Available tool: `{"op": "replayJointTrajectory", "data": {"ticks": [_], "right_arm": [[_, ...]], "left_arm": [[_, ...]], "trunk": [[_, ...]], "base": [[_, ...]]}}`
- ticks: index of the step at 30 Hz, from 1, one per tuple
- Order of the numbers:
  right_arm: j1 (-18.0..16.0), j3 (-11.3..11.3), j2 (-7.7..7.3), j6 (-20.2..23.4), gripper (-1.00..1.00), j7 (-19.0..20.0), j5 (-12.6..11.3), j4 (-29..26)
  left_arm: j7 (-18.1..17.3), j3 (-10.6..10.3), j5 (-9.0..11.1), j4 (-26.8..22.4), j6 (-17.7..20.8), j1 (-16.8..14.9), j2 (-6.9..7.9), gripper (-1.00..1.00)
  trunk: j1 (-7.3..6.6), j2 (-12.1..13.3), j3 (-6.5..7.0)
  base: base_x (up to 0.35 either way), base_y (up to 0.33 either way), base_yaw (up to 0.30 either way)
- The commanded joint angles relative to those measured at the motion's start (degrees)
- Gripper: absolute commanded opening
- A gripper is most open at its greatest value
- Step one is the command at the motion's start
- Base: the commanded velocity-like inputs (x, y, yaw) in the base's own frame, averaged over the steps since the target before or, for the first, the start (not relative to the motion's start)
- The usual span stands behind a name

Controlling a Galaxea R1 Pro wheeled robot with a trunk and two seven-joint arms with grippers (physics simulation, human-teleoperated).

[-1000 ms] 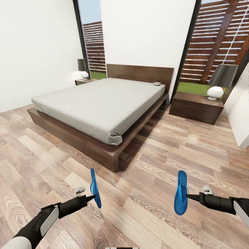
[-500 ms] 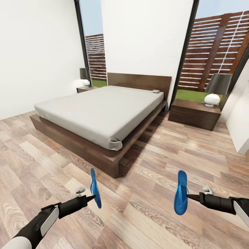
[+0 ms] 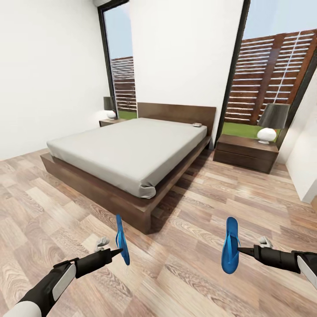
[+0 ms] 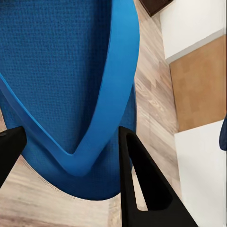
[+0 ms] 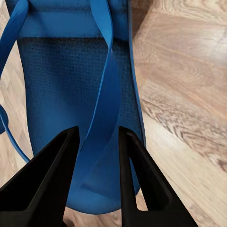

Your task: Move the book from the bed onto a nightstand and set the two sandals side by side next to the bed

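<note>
Left gripper (image 3: 118, 252) pinches one thin bright blue sandal (image 3: 121, 238); right gripper (image 3: 241, 250) pinches the other blue sandal (image 3: 230, 251), above the wood-plank floor (image 3: 185, 273).

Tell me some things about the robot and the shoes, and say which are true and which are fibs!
1. Each gripper holds a blue sandal. True: the left gripper holds one sandal, the right gripper the other sandal.
2. The sandals lie flat on the floor. False: they hang on edge above the floor.
3. The bed is ahead of the robot. True.
4. The mattress is red. False: it is pale grey.
5. A lamp stands on the nightstand. True.
</note>
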Motion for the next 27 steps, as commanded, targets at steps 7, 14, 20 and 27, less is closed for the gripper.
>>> {"op": "replayJointTrajectory", "data": {"ticks": [7,14,20,27], "right_arm": [[0.0,0.0,-0.01,0.4,-1.0,0.1,-0.2,0.0],[0.0,0.0,-0.01,0.4,-1.0,0.1,-0.2,0.0],[0.0,0.0,-0.01,0.4,-1.0,0.0,-0.2,0.0],[0.0,0.0,-0.01,0.4,-1.0,0.0,-0.2,0.0]], "left_arm": [[0.1,-0.3,0.5,0.0,0.5,0.0,-0.31,-1.0],[0.1,-0.3,0.5,0.0,0.5,0.0,-0.34,-1.0],[0.1,-0.3,0.5,0.0,0.4,0.0,-0.36,-1.0],[0.1,-0.3,0.5,0.0,0.4,0.0,-0.41,-1.0]], "trunk": [[-1.55,2.8,1.21],[-3.09,5.6,2.46],[-4.41,8.0,3.54],[-5.95,10.8,4.8]], "base": [[0.0,0.0,0.0],[0.0,0.0,0.0],[0.0,0.0,0.0],[0.0,0.0,0.0]]}}
